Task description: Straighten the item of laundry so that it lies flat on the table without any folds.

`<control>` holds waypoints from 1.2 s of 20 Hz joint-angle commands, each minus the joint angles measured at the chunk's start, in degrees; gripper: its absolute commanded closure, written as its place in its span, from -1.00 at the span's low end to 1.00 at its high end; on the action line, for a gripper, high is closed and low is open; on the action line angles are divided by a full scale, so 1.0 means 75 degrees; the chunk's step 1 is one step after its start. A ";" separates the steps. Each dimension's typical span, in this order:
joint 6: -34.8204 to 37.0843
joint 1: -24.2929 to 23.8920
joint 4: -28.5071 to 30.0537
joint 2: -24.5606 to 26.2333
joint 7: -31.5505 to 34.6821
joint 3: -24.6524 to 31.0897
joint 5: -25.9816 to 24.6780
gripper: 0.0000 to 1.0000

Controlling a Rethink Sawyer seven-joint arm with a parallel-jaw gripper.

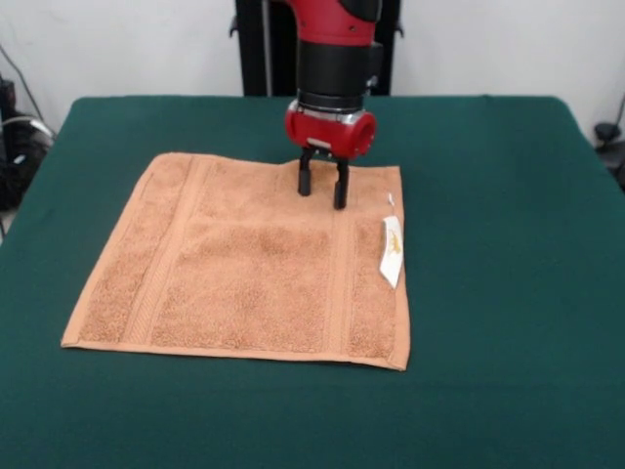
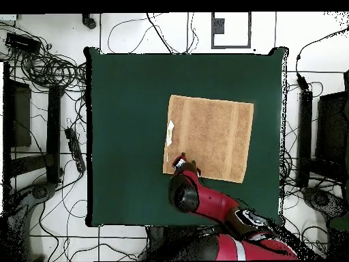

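Looking at: one frozen moment, front and overhead views
Towel (image 1: 249, 269): orange-tan terry, spread pretty much flat on the table, no folds I can spot, all four corners out
Label (image 1: 392, 251): small white tag lying on the towel's edge, right side in the front view
Table (image 1: 508, 293): dark green top, way bigger than the towel, plenty of bare felt all around it
Gripper (image 1: 323, 188): fingers apart, empty, tips down at the towel's far edge near the label-side corner; touching or just above, can't say
Arm (image 2: 204, 201): red and black, reaching in over the table edge
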 commanded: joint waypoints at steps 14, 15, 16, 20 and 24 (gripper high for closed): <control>-0.2214 0.0813 -0.0012 0.2975 0.2554 0.1024 0.1722 -1.00; -0.2213 0.0866 0.0129 0.2906 0.2585 0.1101 0.1869 -1.00; -0.2176 0.0890 0.0287 0.2818 0.2601 0.1177 0.1998 -1.00; -0.2018 0.0918 0.0924 0.2391 0.2537 0.1395 0.2398 -1.00; -0.1937 0.0873 0.1309 0.2135 0.2444 0.1521 0.2632 -1.00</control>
